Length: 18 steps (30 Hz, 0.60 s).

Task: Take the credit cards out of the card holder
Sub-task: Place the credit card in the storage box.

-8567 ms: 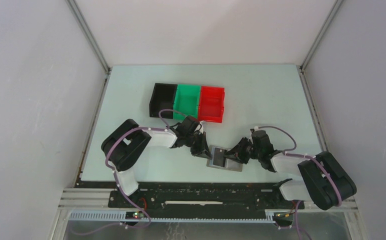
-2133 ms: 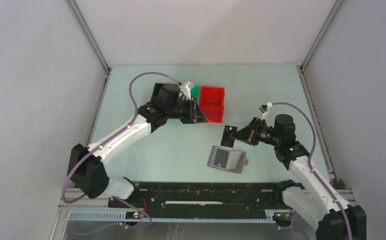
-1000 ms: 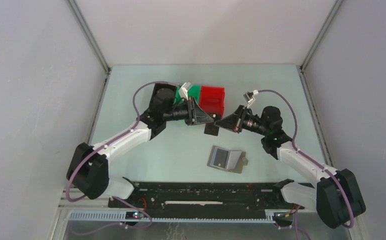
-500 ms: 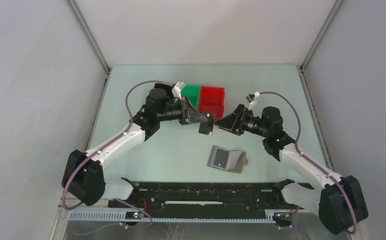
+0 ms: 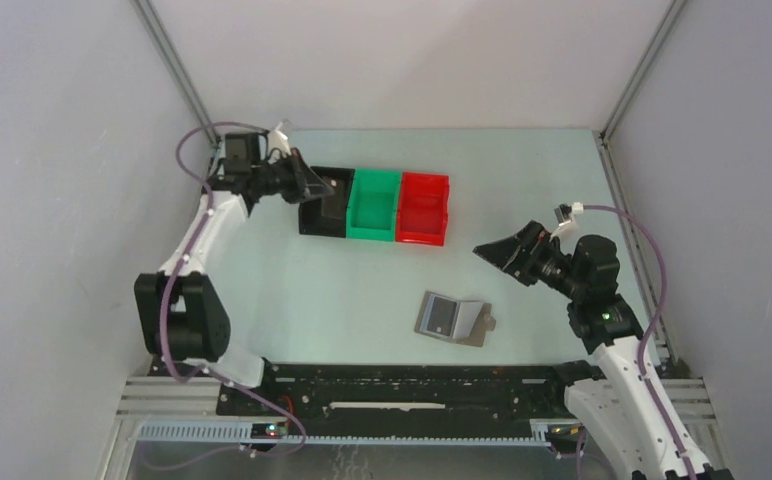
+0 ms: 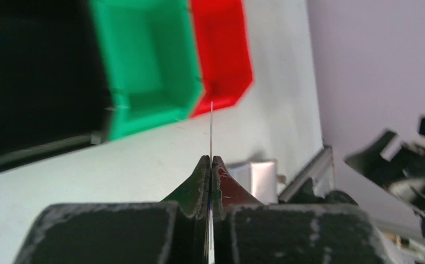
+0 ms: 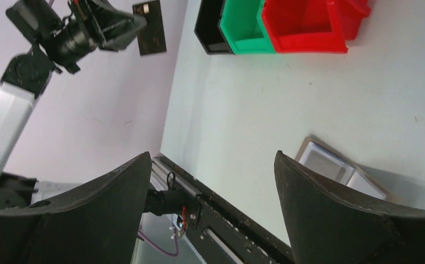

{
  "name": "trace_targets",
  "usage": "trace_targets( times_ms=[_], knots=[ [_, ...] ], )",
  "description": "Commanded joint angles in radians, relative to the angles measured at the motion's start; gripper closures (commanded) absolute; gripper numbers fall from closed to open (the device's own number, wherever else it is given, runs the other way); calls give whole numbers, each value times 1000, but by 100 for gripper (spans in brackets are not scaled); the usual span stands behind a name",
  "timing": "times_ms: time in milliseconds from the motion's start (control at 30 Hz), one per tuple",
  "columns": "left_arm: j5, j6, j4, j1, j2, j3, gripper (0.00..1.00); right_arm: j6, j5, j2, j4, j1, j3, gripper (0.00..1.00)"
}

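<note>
The card holder (image 5: pixel 452 319) lies unfolded on the table near the front, grey, with a darker rectangle on its left half; it also shows in the right wrist view (image 7: pixel 337 168). My left gripper (image 5: pixel 312 187) is up at the back left, over the black bin (image 5: pixel 324 200), shut on a dark credit card. That card is edge-on in the left wrist view (image 6: pixel 211 129) and face-on in the right wrist view (image 7: pixel 150 20). My right gripper (image 5: pixel 492 250) hangs open and empty above the table, right of the card holder.
A green bin (image 5: pixel 374 205) and a red bin (image 5: pixel 424 208) stand in a row right of the black one. Side walls close in the table on the left and right. The black rail (image 5: pixel 402 385) runs along the front edge.
The two grippers met over the table by the bins; the right one opened and pulled back right. The left one swung to the back left with the card in its jaws.
</note>
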Motion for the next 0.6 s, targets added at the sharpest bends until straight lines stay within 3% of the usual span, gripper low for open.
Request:
trace_targets(
  times_ms=[0,367,567],
  knots=[
    [-18,131,-133,88,118,169,100,-59,30,-47,-133,-7,-2,9],
    [-220,271,-315,118,286,454,100,-65,-11,-2,-111,-9,-2,10],
    [-160,339,-443,118,410,653,100,-63,-16,0,-110,-10,-2,11]
  ],
)
